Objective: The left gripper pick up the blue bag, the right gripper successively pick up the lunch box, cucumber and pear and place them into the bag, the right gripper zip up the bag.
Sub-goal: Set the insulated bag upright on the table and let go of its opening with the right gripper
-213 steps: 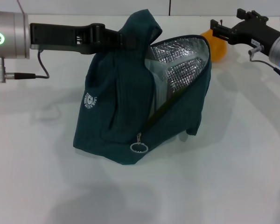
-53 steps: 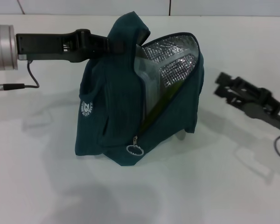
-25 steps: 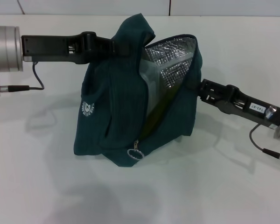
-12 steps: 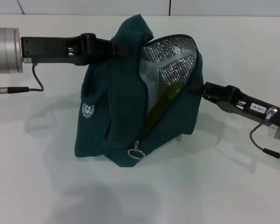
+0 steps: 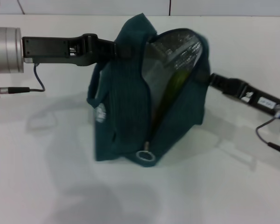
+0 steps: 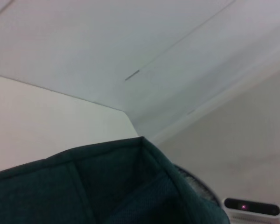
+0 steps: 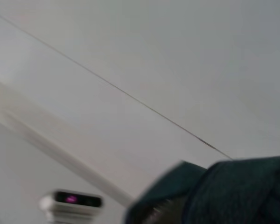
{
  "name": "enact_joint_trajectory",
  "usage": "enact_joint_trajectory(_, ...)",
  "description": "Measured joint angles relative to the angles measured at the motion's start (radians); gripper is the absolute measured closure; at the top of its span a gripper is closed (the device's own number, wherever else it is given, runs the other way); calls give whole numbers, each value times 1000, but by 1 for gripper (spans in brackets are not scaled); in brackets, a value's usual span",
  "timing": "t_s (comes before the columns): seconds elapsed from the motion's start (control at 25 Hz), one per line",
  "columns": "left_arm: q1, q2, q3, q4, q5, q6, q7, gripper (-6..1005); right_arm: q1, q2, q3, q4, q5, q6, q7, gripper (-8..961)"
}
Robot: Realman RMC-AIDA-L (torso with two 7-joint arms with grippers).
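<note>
The blue bag (image 5: 126, 112) stands on the white table (image 5: 42, 177), its mouth open toward me. My left gripper (image 5: 123, 48) is shut on the bag's left rim and holds it up. My right gripper (image 5: 209, 78) is at the bag's right rim, its fingertips hidden behind the fabric, and it holds that rim. Inside the mouth I see the clear lunch box (image 5: 158, 77) and the green cucumber (image 5: 170, 91). The pear is not visible. The zip's ring pull (image 5: 144, 156) hangs at the low front end. The bag's fabric also shows in the left wrist view (image 6: 107, 186) and the right wrist view (image 7: 242, 191).
The left arm's cable (image 5: 35, 81) hangs over the table at the left. The right arm's cable (image 5: 270, 140) loops at the right edge. The table's back edge meets a wall (image 5: 84, 7).
The bag has slid and turned to the right with my right gripper, and its mouth has narrowed. Earlier the right gripper came in from the right to the rim. The left gripper has stayed in place.
</note>
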Motion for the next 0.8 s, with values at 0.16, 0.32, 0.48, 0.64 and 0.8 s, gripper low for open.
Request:
enact_joint_trajectory(0.16,-1,-8,0,-3,-26,31,-5,949,-24,-15,26,-34,18,-104,-46,849)
enact_joint_trajectory(0.32,-5,-31,14,-6,-36,44,-7,949,-50,-43,38,-53,13,-206,-57,875)
enact_joint_trajectory(0.48,-22,-48,49,-65,-36,33,4,949,-85,-71,39,-57,15,-259,-61,893)
enact_joint_trajectory(0.64,-53,-48,59,-167,-38,-4,47,949,-111,-87,40,-49,14,-262,-63,895)
enact_joint_trajectory(0.8,-63,-49,62,-208,-38,-42,73,949,-122,-95,40,-44,13,-259,-70,896)
